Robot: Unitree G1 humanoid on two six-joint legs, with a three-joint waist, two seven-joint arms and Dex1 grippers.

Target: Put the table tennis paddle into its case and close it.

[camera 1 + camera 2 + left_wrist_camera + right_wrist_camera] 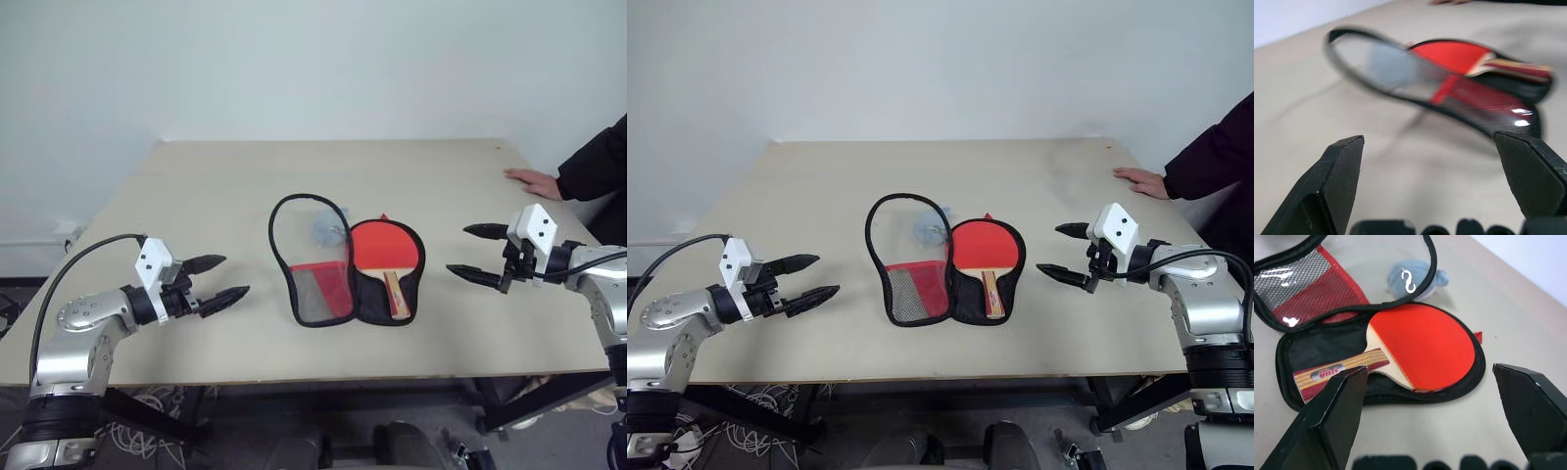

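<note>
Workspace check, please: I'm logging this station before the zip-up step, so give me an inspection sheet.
Surface: tan table, flat, bare around the job's things.
Job's things: paddle lies red face up in the black half of the open case; clear and red lid half tilted up off the table beside it.
Clutter: small pale object under the clear lid, unidentifiable.
Hands: left hand and right hand open, off the case on either side, holding nothing.
Cables: black cable along left arm.
Surroundings: person's hand resting on the table's far right edge; white wall.
</note>
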